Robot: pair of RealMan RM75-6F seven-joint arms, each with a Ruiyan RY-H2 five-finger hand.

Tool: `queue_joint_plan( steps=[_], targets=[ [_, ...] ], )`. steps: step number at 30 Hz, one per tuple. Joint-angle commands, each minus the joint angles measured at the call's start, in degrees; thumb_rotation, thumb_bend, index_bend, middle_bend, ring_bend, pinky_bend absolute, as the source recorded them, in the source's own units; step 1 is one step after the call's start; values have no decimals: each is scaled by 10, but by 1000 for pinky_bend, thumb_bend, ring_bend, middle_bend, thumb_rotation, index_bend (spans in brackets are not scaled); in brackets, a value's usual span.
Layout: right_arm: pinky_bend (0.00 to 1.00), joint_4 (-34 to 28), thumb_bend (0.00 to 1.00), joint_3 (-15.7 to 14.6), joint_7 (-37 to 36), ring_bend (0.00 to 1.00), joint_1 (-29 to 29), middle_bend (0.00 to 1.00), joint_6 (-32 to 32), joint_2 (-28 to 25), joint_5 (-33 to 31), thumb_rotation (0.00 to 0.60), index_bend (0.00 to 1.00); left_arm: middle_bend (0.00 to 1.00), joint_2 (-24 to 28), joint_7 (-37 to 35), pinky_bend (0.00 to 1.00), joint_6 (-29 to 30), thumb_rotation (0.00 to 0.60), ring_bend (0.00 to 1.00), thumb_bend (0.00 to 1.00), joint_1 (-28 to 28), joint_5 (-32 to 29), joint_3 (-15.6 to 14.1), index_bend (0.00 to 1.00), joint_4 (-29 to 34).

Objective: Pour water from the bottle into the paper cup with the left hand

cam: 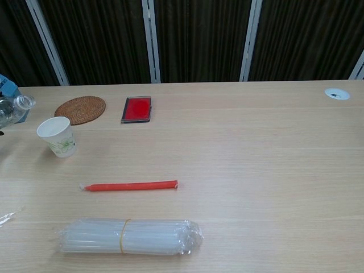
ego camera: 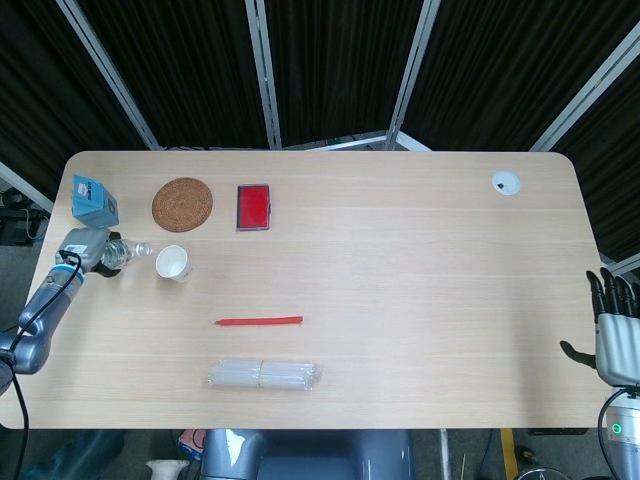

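Note:
My left hand [ego camera: 82, 247] grips a clear water bottle [ego camera: 122, 252] at the table's left edge. The bottle is tilted over, its open mouth pointing right toward the white paper cup [ego camera: 173, 263], a short gap away. In the chest view only the bottle's neck and mouth [cam: 17, 106] show at the left border, above and left of the cup [cam: 57, 136]; the hand itself is cut off there. My right hand [ego camera: 612, 335] hangs past the table's right edge, fingers spread, holding nothing.
A blue box [ego camera: 92, 199] stands just behind the left hand. A round woven coaster [ego camera: 182, 204] and a red case [ego camera: 253, 207] lie behind the cup. In front lie a red stick [ego camera: 258, 321] and a wrapped bundle of clear straws [ego camera: 264, 376].

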State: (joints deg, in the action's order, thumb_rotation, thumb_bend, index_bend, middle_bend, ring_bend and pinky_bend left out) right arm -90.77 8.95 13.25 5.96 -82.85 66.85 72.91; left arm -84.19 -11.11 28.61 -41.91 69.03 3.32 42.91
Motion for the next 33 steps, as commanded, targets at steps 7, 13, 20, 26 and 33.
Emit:
queue_joint_plan(
  steps=[7,13,20,26,33],
  targets=[
    [0,-1,0,2,0,0,-1,0,-4,0,-2,600,0,451,-17,85,340,-15,600,313,501,-14,-33,9,624,-16],
    [0,0,0,3,-4,0,-1,0,-2,-2,-4,600,0,450,-14,126,340,-17,600,314,504,-17,-55,14,624,0],
    [0,0,0,5,-7,0,-2,0,-2,-4,-6,600,0,451,-8,181,340,-14,600,313,503,-23,-83,17,624,14],
    [0,-1,0,5,-10,0,-3,0,-4,-6,-6,600,0,450,3,232,340,-8,600,313,502,-26,-113,15,624,32],
    [0,-1,0,6,-10,0,-2,0,-4,-6,-6,600,0,450,12,264,340,-2,600,313,488,-26,-132,11,624,39]
  ],
)
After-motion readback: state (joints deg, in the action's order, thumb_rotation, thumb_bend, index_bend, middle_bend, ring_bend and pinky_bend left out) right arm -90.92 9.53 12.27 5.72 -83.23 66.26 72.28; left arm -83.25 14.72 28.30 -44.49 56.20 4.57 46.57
